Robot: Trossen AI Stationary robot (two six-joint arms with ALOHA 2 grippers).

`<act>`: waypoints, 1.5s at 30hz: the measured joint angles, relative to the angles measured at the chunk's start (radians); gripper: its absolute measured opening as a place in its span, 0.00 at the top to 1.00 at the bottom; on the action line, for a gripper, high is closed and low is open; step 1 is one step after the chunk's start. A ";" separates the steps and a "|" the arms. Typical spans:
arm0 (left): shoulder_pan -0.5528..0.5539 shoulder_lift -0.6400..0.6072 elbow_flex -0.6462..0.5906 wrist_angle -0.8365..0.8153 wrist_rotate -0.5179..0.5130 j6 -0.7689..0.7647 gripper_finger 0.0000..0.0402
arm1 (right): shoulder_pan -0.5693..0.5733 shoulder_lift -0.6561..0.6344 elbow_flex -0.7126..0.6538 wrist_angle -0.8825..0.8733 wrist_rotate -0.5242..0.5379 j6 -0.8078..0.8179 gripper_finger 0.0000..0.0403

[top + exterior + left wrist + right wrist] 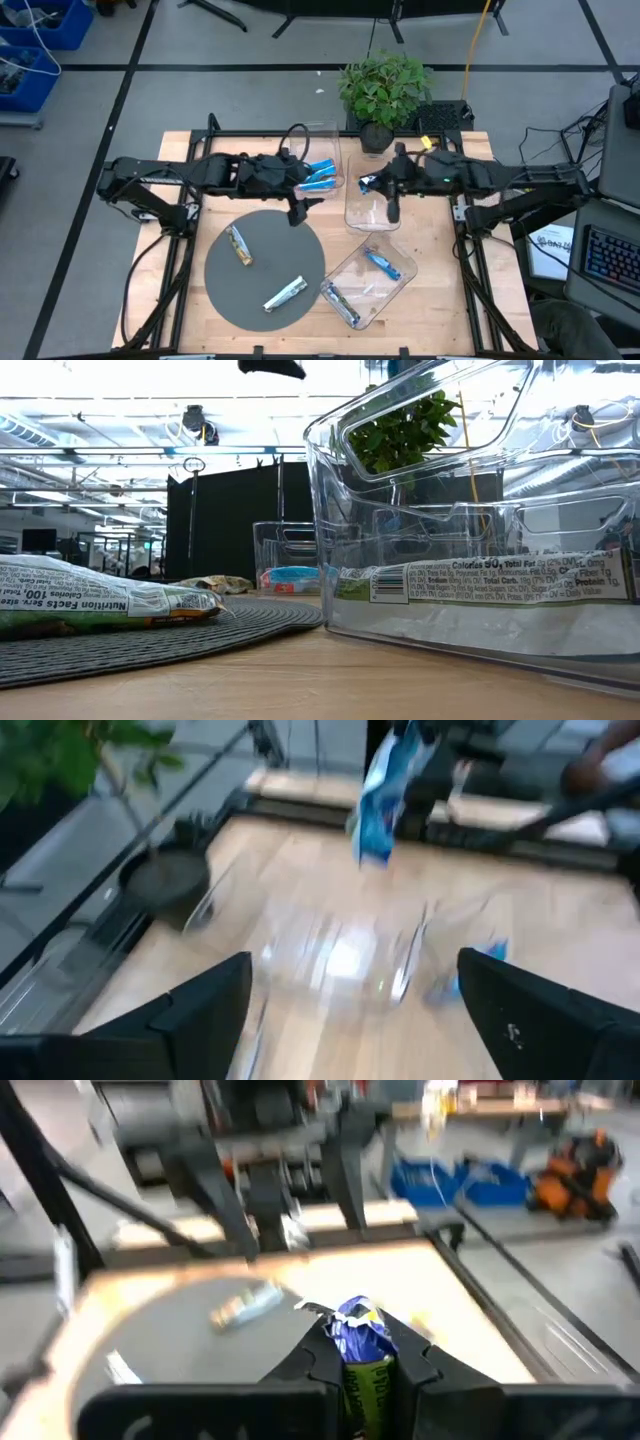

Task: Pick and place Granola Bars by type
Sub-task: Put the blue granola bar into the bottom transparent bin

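My right gripper point(372, 184) is shut on a blue-wrapped granola bar point(358, 1342) above the middle clear bin point(372, 212). It also shows in the left wrist view point(418, 765) with the bar point(382, 795) below it. My left gripper point(298, 206) is open and empty over the far edge of the round grey mat point(262, 268), just left of that bin. A tan bar point(238, 244) and a silvery bar point(285, 293) lie flat on the mat. Blue bars point(320, 175) lie in the far bin. The near right bin point(370, 282) holds a blue bar point(382, 264) and another bar point(342, 303). My right gripper pinches the blue bar between its two fingers point(312, 1365), with one crumpled end point(355, 1320) sticking out past the fingertips. In the left wrist view the bar hangs down below the fingers, its free end point(375, 845) lowest. It is lifted clear, above the middle bin.
A potted plant point(383, 90) stands at the table's far edge, behind the bins. In the low view the near right bin point(480, 550) fills the right side, and the silvery bar point(100, 600) lies on the mat at the left. Bare wood point(430, 240) lies right of the bins.
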State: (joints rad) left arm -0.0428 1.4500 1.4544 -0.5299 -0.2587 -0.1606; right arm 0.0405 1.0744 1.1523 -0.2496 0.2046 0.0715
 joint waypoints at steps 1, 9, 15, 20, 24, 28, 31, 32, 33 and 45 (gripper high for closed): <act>0.003 -0.012 0.000 -0.032 -0.001 -0.004 0.11 | -0.006 0.023 0.032 -0.049 0.000 -0.009 0.96; 0.026 -0.098 0.000 -0.235 -0.004 -0.008 0.11 | -0.071 0.196 0.203 -0.410 -0.001 0.031 0.96; 0.039 -0.162 0.000 -0.363 -0.004 -0.007 0.14 | -0.117 0.286 0.216 -0.508 -0.001 0.038 0.96; 0.043 -0.200 0.000 -0.462 -0.009 -0.026 0.16 | -0.158 0.384 0.216 -0.547 0.004 -0.047 0.96; 0.043 -0.224 0.000 -0.508 -0.011 -0.051 0.16 | -0.192 0.479 0.216 -0.575 0.008 -0.102 0.96; 0.042 -0.238 0.000 -0.548 -0.010 -0.072 0.16 | -0.213 0.560 0.216 -0.578 0.037 -0.139 0.96; 0.042 -0.253 0.000 -0.574 -0.010 -0.083 0.16 | -0.219 0.597 0.216 -0.573 0.110 -0.153 0.96; 0.042 -0.256 0.000 -0.583 -0.010 -0.085 0.16 | -0.219 0.607 0.216 -0.570 0.138 -0.166 0.96; 0.042 -0.257 0.000 -0.591 -0.010 -0.086 0.16 | -0.218 0.615 0.216 -0.563 0.160 -0.178 0.96; 0.041 -0.261 0.000 -0.604 -0.001 -0.084 0.16 | -0.229 0.717 0.215 -0.496 0.246 -0.272 0.96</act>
State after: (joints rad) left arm -0.0013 1.1886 1.4548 -1.1343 -0.2592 -0.2449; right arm -0.1888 1.7911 1.3674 -0.7455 0.4507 -0.2010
